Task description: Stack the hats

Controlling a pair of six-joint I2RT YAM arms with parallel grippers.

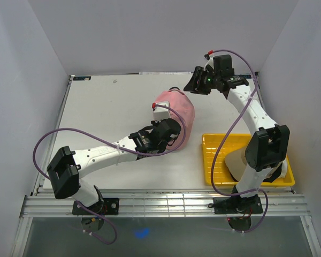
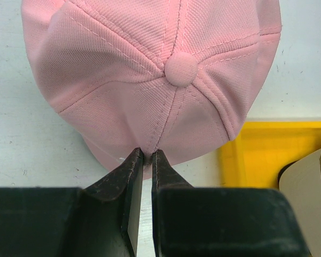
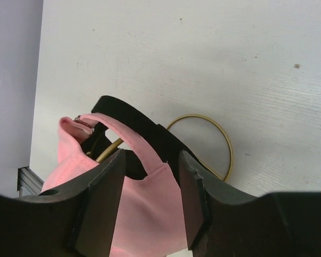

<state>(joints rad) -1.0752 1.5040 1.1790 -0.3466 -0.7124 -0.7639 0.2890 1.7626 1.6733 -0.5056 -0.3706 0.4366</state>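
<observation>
Left gripper point(image 2: 147, 155), almost closed, pinches the pink hat point(image 2: 150, 64) by its rim, left of the yellow tray point(image 2: 257, 160); right gripper point(image 3: 151, 158) hangs half open and empty beyond the tray, farther off.

top cap point(image 1: 177, 107) on 2nd cap point(image 3: 136, 122), both over wire stand point(image 3: 224, 140), mid table point(image 1: 107, 107) | tray point(image 2: 267, 160) to R, nr front edge | 3rd cap point(image 1: 235, 163) in tray

Left of pink cap point(image 1: 179, 107) the table point(image 1: 107, 107) lies open; yellow tray point(image 1: 208, 160) blocks right.
</observation>
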